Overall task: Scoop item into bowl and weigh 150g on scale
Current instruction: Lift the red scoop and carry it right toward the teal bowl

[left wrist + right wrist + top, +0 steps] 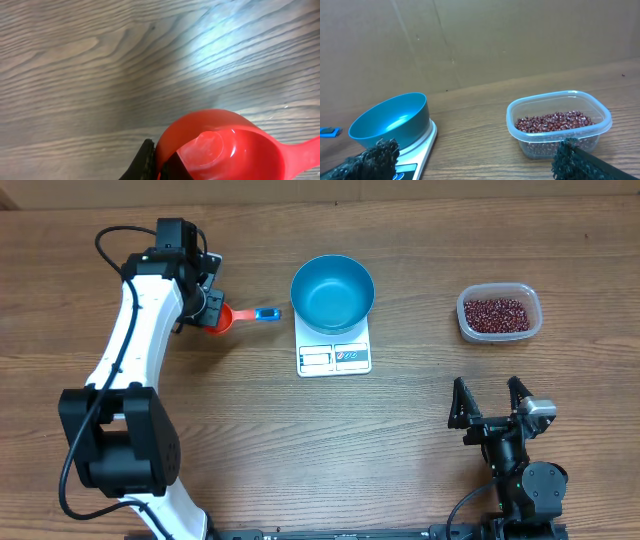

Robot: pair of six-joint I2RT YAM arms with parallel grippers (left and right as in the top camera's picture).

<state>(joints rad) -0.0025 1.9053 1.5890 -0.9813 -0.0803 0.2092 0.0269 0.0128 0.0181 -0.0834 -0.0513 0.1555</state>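
At table's left, the L gripper (212, 312) is pressed together on the cup wall of the red scoop (222, 319), handle pointing toward the bowl (332, 292), prob. to carry it w/ the cup free for digging. That bowl sits empty on the scale (334, 357) mid-table, so whatever's tipped in gets weighed directly. The beans (496, 313) lie in the clear tub (530, 300) far right, well apart from the scoop; the R gripper (487, 386) is spread wide near the tub, holding nothing, likely parked.

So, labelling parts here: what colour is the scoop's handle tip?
Blue; the handle tip shows best in the overhead view.
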